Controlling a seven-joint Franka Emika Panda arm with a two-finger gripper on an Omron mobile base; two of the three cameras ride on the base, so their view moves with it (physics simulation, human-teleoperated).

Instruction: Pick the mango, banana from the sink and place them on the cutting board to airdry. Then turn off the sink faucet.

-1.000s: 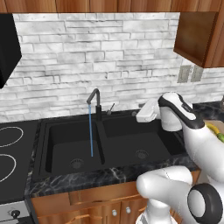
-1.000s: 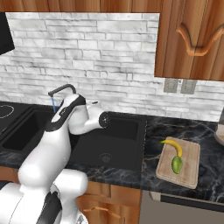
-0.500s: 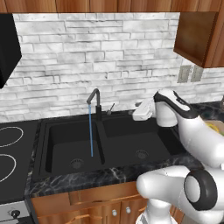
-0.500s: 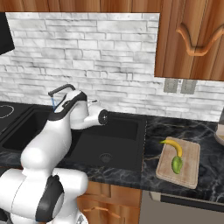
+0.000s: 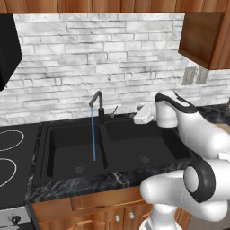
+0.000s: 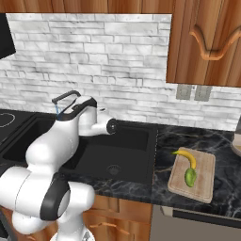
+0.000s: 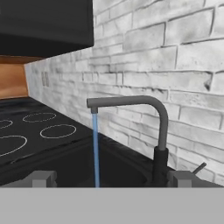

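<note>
The sink faucet (image 5: 96, 104) runs, and a thin blue stream falls into the left basin of the black sink (image 5: 67, 129). Its thin lever handle (image 5: 113, 111) stands just right of its base. My gripper (image 5: 138, 117) hovers over the right basin's back edge, to the right of the lever, pointing at the faucet. In the hand view the faucet (image 7: 159, 124) and lever (image 7: 199, 168) lie ahead, with the fingertips (image 7: 41, 178) wide apart, so the gripper (image 7: 111, 179) is open and empty. The banana (image 6: 186, 156) and the mango (image 6: 189, 176) lie on the cutting board (image 6: 204, 183).
A black stovetop (image 5: 9, 150) adjoins the sink on the left. Wall outlets (image 5: 195, 76) and a wooden cabinet (image 5: 204, 38) sit at the upper right. My own arm (image 6: 56, 141) blocks much of the sink in the right base view.
The hand has shifted a little to the left, closer to the faucet, while the arm's elbow swung. Water keeps running and the fruit has not moved.
</note>
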